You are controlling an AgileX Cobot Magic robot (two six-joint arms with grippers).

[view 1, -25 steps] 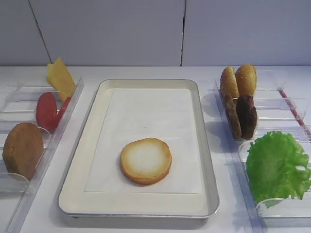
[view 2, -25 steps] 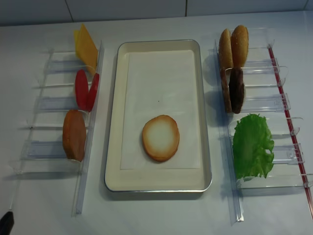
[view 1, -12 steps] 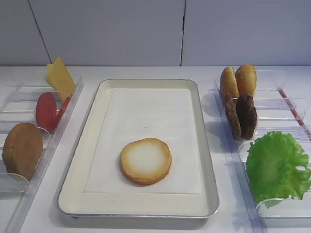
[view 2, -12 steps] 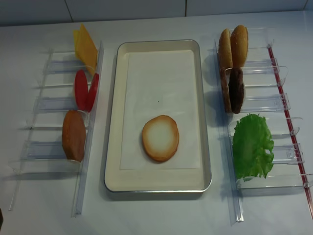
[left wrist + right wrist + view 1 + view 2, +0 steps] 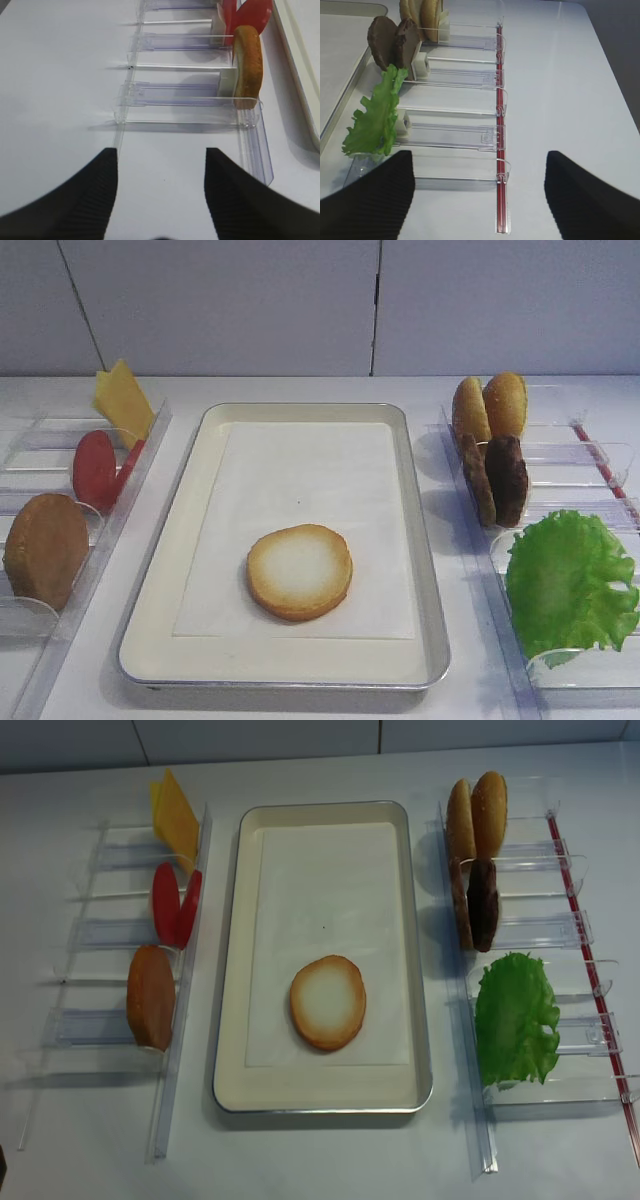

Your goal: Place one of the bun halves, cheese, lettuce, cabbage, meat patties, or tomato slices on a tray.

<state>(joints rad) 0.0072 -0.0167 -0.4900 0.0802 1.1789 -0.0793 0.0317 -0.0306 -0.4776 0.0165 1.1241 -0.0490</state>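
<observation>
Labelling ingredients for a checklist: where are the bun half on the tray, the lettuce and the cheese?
bun half (image 5: 299, 571), exterior high view, pale cut face.
lettuce (image 5: 568, 583), exterior high view, middle of leaf.
cheese (image 5: 176, 818), realsense high view, flat yellow face.

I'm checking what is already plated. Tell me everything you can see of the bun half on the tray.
The bun half is a round flat disc with a pale cream cut face turned up and a toasted golden-brown rim. It lies flat on the white paper liner, toward the near end of the silver tray. Nothing else touches it; no gripper is near.
</observation>
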